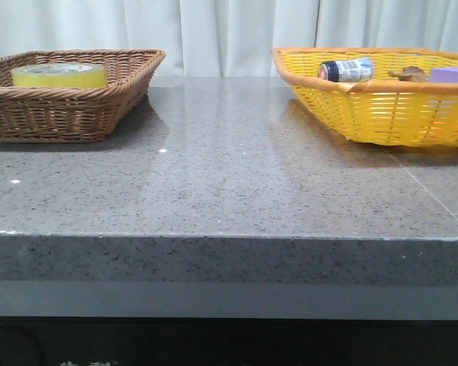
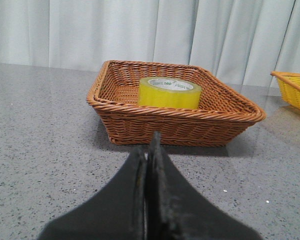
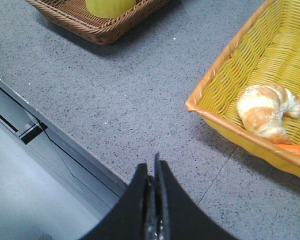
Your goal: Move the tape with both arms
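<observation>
Beyond left pincer [image 2: 149,150]: tape [image 2: 169,92], basketed.

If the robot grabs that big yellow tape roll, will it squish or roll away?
The tape looks thick and tightly wound, so it probably stays stiff rather than squishing. It lies flat in the brown basket, so it likely won't roll unless tipped onto its edge. Its glossy side might be a bit slippery.

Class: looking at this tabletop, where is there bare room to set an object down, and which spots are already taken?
The widest free patch is the grey table between the brown basket and the yellow basket, running to the near edge. The brown basket holds only the tape, leaving room beside it. The yellow basket is crowded: bottle, croissant, purple block.
</observation>
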You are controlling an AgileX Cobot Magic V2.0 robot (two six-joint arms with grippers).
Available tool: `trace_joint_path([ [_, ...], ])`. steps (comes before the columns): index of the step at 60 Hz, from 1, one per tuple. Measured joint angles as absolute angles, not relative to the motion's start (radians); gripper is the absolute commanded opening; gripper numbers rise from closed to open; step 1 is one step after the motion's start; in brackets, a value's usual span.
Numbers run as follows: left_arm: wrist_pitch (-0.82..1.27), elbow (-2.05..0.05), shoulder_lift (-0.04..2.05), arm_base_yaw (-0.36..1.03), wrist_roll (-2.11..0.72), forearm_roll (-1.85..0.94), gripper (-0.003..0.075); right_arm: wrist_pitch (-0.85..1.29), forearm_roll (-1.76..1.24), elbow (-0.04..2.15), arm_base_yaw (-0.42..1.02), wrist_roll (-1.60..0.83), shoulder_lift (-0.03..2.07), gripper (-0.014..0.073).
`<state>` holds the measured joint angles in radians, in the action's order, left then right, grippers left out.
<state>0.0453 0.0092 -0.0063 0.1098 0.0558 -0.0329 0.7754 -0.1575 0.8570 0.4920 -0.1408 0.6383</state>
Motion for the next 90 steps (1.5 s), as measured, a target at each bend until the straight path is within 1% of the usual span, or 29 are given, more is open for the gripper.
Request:
trace_joint_path([
  [20,0.045,0.009,-0.006,0.110,0.056,-0.033,-0.0020,0.770,-0.158,0.847,0.488,-0.141,0.625,-0.0069],
  [28,0.045,0.009,-0.006,0.110,0.056,-0.033,-0.0020,0.743,-0.162,0.797,0.426,-0.141,0.548,-0.0069],
  [35,0.045,0.009,-0.006,0.110,0.056,-0.033,-0.0020,0.653,-0.162,0.703,0.331,-0.141,0.447,-0.0069],
  [46,0.045,0.009,-0.006,0.110,0.056,-0.033,-0.0020,0.410,-0.169,0.487,0.169,-0.141,0.257,-0.0069],
  [55,0.045,0.009,-0.006,0.110,0.056,-0.033,-0.0020,0.299,-0.184,0.328,0.094,-0.141,0.136,-0.0069],
  [61,0.045,0.009,-0.006,0.110,0.056,-0.033,-0.0020,0.256,-0.186,0.219,0.071,-0.141,0.069,-0.0069],
  [74,0.045,0.009,-0.006,0.110,0.056,-0.033,-0.0020,0.128,-0.189,0.066,0.067,-0.141,-0.006,-0.0069],
  [83,0.045,0.009,-0.006,0.110,0.056,-0.033,-0.0020,0.039,-0.189,-0.013,0.067,-0.141,-0.010,-0.0069],
  [90,0.045,0.009,-0.006,0.110,0.056,-0.033,-0.0020,0.024,-0.190,-0.027,0.067,-0.141,-0.010,-0.0069],
])
